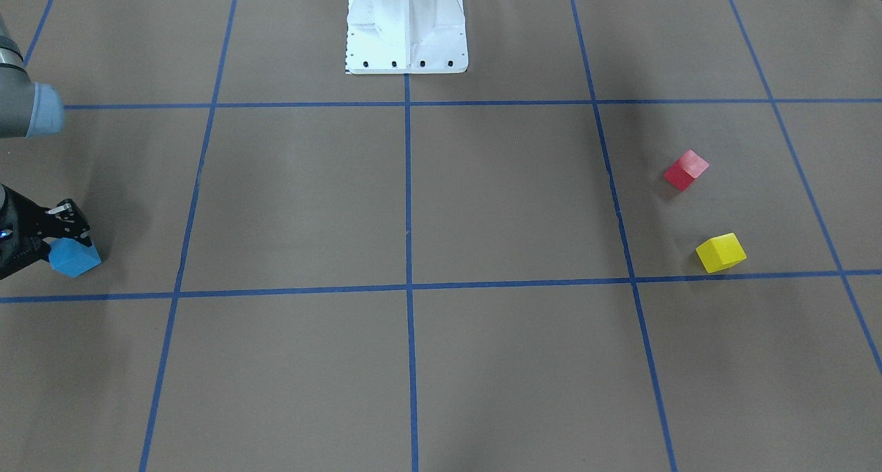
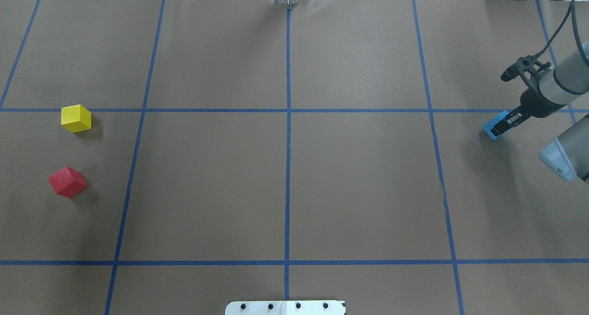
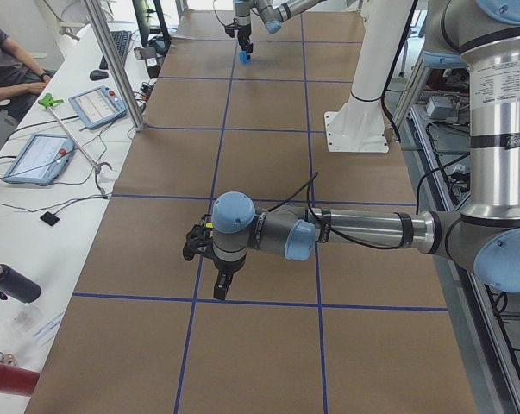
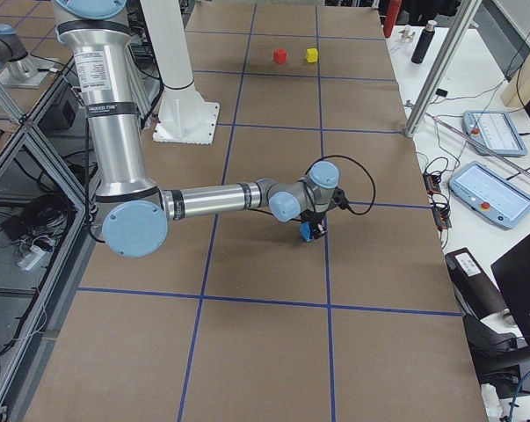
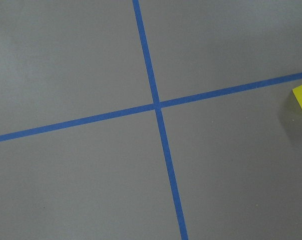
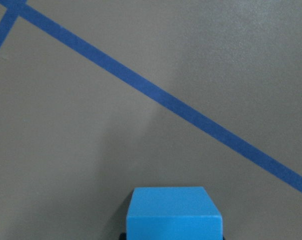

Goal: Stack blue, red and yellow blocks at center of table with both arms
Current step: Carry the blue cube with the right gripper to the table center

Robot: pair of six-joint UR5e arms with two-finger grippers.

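Three blocks lie apart. The blue block (image 1: 77,260) sits near the table's (image 2: 359,186) right end, clamped between the fingers of the right gripper (image 2: 504,123); whether it touches the paper cannot be told. The red block (image 2: 67,182) and yellow block (image 2: 76,118) sit near the left end, close together but not touching, the yellow one nearer the far edge. The left gripper (image 3: 221,286) hangs low over the table toward that left end, fingers pointing down; whether they are apart or together cannot be told.
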